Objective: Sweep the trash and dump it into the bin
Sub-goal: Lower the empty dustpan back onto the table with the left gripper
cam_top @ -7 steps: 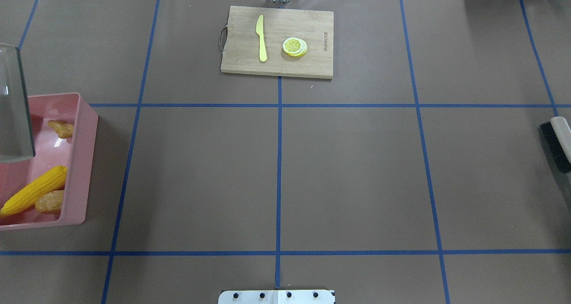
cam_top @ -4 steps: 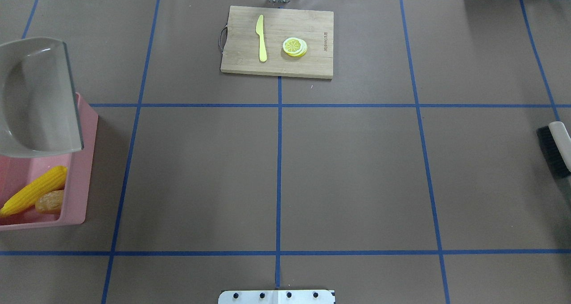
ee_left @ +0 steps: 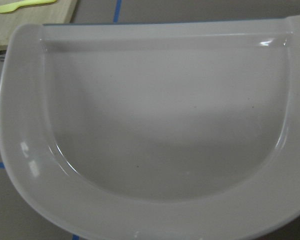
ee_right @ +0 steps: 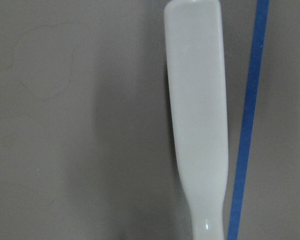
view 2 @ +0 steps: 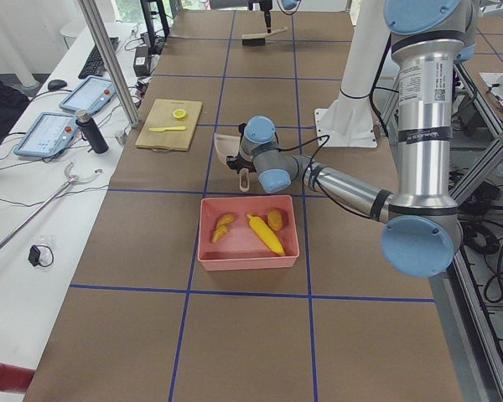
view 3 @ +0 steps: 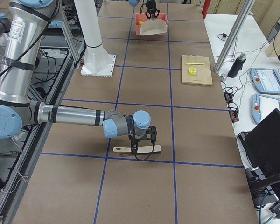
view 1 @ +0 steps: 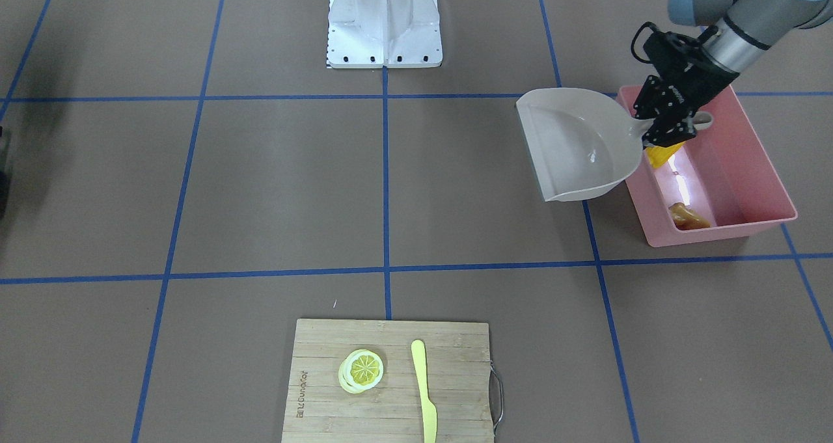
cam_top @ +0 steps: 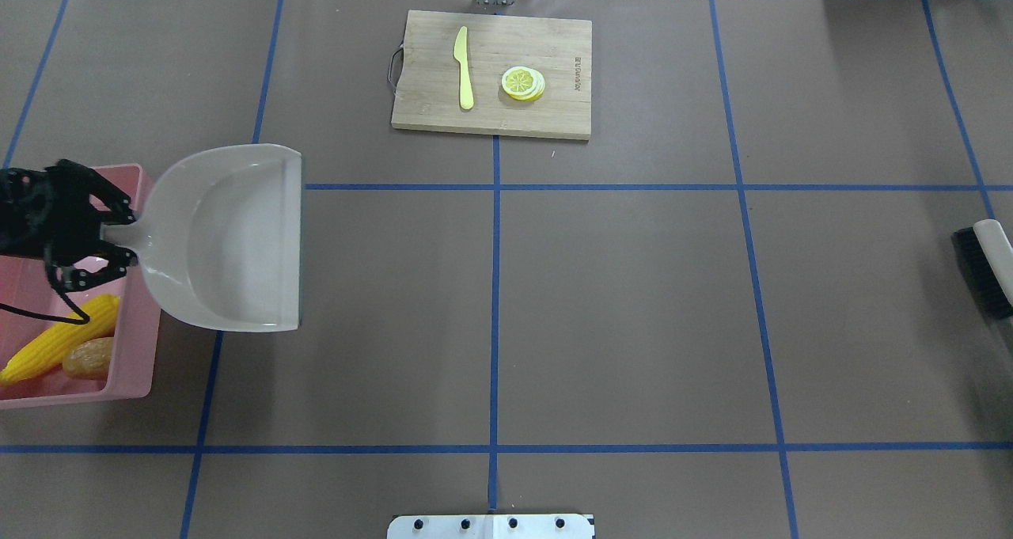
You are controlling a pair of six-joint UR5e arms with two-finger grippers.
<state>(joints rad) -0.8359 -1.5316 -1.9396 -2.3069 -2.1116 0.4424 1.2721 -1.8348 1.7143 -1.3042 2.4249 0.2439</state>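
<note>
Pink bin at the overhead view's left edge holds corn, potato and ginger, light hard toys that likely roll. Left hand is clamped on the stiff dustpan handle. Right hand, by the brush: cannot tell.

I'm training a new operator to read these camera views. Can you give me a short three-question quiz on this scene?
1. Fill in: on the cutting board, beside the lemon slice, lies a pale yellow ____.
2. True or false: the dustpan held by the left claw is empty.
3. Where is the corn cob? A on the cutting board; B in the pink bin; C in the dustpan.
Key: 1 knife; 2 true; 3 B.
</note>
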